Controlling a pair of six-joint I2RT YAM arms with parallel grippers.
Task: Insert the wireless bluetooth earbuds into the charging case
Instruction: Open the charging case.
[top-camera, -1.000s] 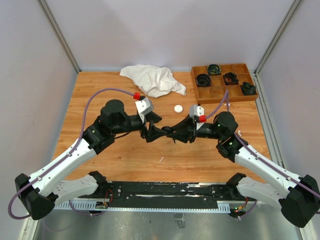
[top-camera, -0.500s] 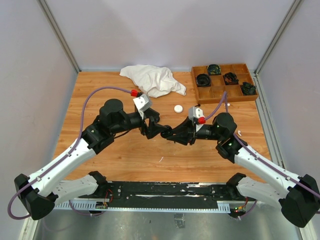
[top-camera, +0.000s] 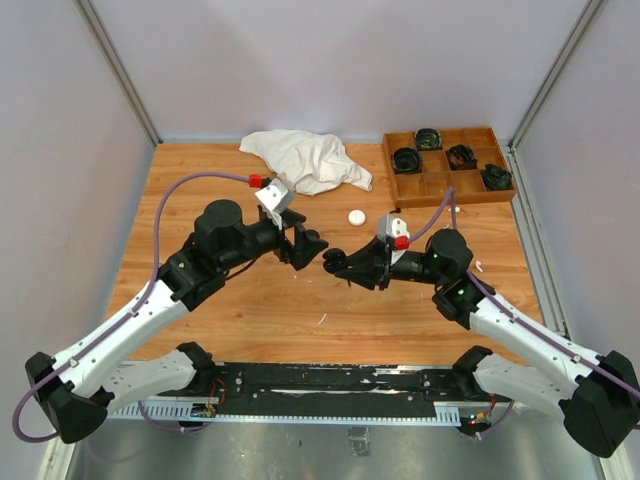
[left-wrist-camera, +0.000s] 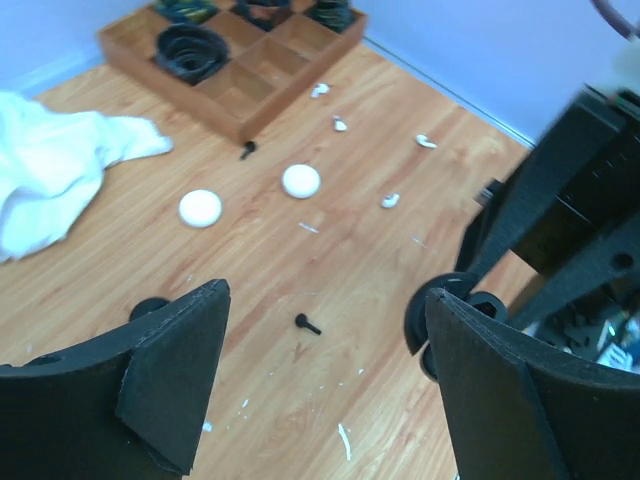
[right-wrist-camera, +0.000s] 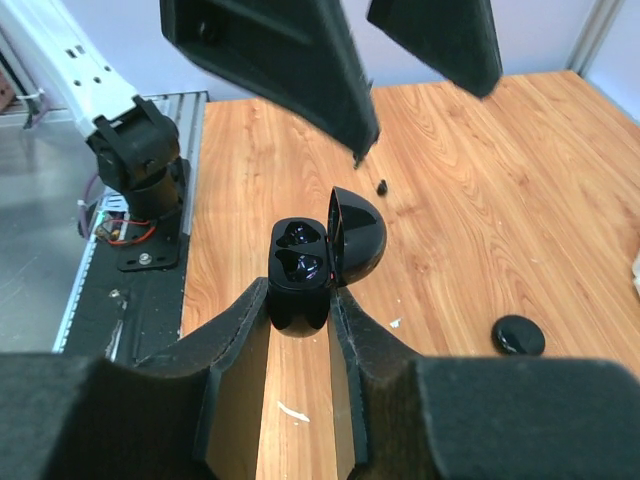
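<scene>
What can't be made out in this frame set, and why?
Right wrist view: whether the wells of the open charging case, clamped in the right gripper, are filled; black on glossy black.
Top view: the case, lost among the dark gripper parts.
Left wrist view: wooden tray cut by the top edge; a round black thing half hidden by the left gripper.

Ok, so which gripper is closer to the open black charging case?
Right. The right gripper is clamped on the open black charging case; the left gripper hangs open a little way off, across from it.
</scene>
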